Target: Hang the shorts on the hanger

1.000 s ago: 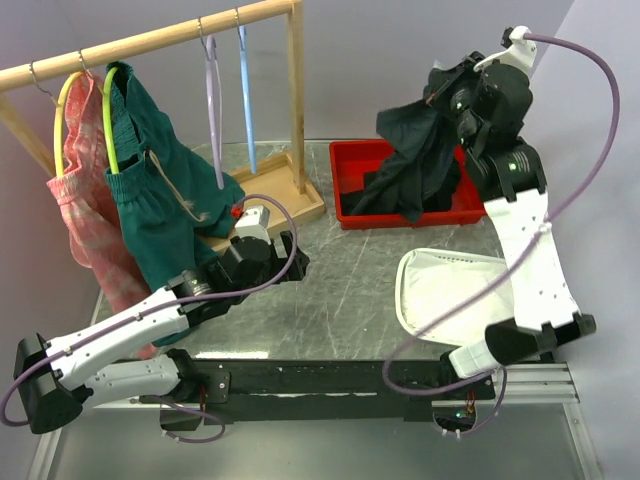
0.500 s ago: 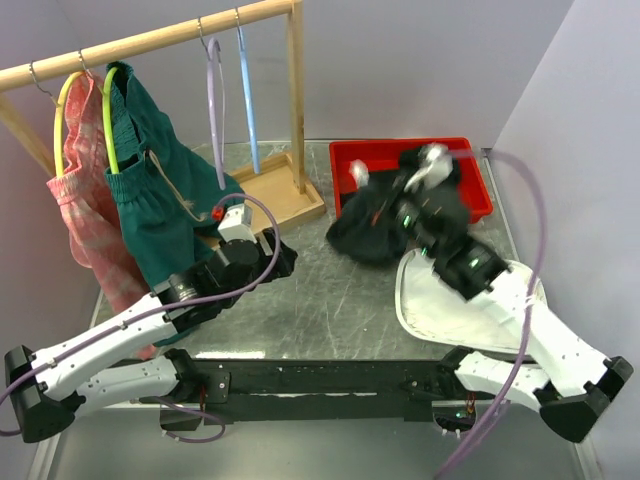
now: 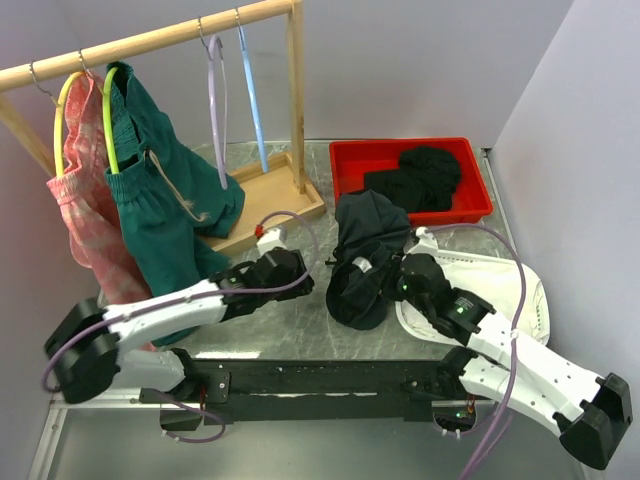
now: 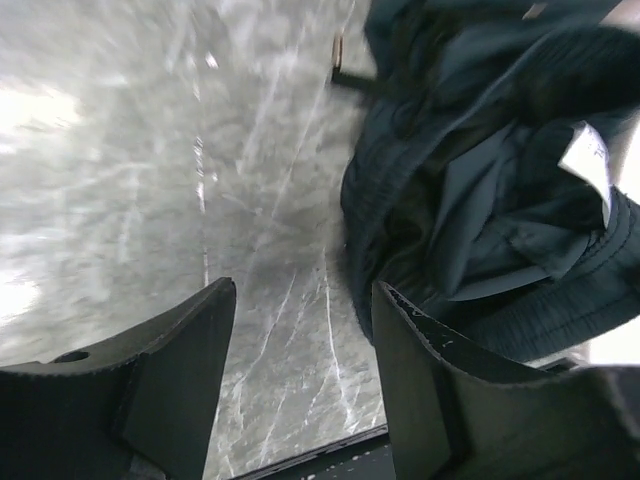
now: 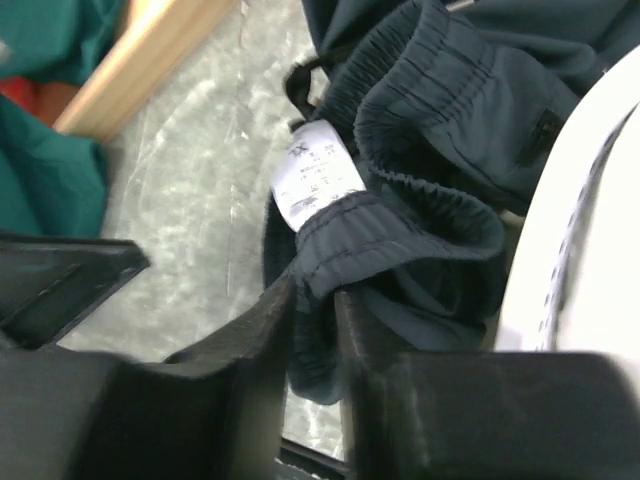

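right claw (image 5: 313, 300) is opening, part open at the waistband of the shorts (image 3: 362, 258) - a crumpled heap on the table (image 4: 130, 150) right at its tips, long axis running away from the arm bases. left claw (image 4: 305, 290) has its jaws apart and empty, with the heap just off its right finger. right arm is nearer. soft matte black fabric, ribbed elastic band, white care label (image 5: 318, 180). hanger (image 3: 217, 160) - a thin lavender loop on the wooden rail (image 3: 150, 40), well apart, up-left of both claws.

A lab: arms (image 3: 170, 305) bolted to metal table (image 3: 310, 320)
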`<state>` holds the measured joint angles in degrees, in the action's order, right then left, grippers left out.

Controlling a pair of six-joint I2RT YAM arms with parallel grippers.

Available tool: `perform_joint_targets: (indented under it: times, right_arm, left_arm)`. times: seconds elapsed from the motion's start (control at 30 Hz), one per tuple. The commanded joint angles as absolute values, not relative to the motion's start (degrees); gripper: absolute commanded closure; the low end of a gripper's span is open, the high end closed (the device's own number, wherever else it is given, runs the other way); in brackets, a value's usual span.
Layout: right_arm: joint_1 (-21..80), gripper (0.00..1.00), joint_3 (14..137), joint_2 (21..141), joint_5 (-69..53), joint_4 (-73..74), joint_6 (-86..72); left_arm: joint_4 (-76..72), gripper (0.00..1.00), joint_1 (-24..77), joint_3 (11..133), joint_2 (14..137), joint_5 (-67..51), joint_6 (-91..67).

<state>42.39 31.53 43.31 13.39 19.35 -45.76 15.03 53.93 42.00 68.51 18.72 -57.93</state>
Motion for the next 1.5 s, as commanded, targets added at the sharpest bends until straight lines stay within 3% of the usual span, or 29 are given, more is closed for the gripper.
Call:
perform_joint_targets:
  times: [0.0, 0.1, 0.2, 0.4, 0.67, 0.73, 1.03, 1.17, 1.4, 1.47]
  right_arm:
    - [43.2, 0.53, 35.7, 43.6, 14.6, 24.0, -43.7]
    - [43.2, 0.43, 38.3, 42.5, 15.7, 25.1, -41.5]
    - [43.3, 0.41, 40.9, 43.2, 16.0, 25.0, -39.9]
    - [41.6, 0.40, 46.4, 51.2, 25.0, 27.0, -36.3]
    - [32.1, 0.41, 49.1, 61.1, 17.2, 20.9, -30.9]
    - [30.4, 0.40, 51.0, 63.6, 17.1, 22.1, -30.4]
    - [29.6, 0.34, 56.0, 74.2, 17.0, 21.5, -27.5]
    - [30.2, 0.46, 55.6, 76.7, 16.4, 22.6, -26.9]
    - [30.2, 0.57, 54.7, 77.7, 17.1, 24.5, -25.8]
    - [30.2, 0.66, 54.5, 77.8, 16.8, 24.6, -25.7]
  left_arm:
    - [10.5, 0.39, 54.0, 45.6, 75.0, 10.7, -58.5]
    - [8.2, 0.39, 54.7, 45.3, 77.7, 8.5, -58.2]
    - [6.2, 0.39, 55.3, 45.2, 79.7, 6.2, -57.7]
    - [4.0, 0.39, 56.2, 44.7, 82.7, 2.9, -58.0]
    - [-1.3, 0.39, 57.1, 46.6, 88.7, 1.3, -57.1]
    - [-1.3, 0.44, 57.3, 47.6, 90.9, 1.7, -57.5]
    - [1.6, 0.51, 57.4, 49.0, 92.5, 5.2, -57.4]
    - [2.7, 0.59, 57.4, 48.9, 92.3, 6.7, -56.8]
    - [7.4, 0.91, 57.0, 49.8, 90.8, 13.3, -54.0]
    - [8.3, 0.97, 56.5, 49.3, 89.2, 14.1, -53.8]
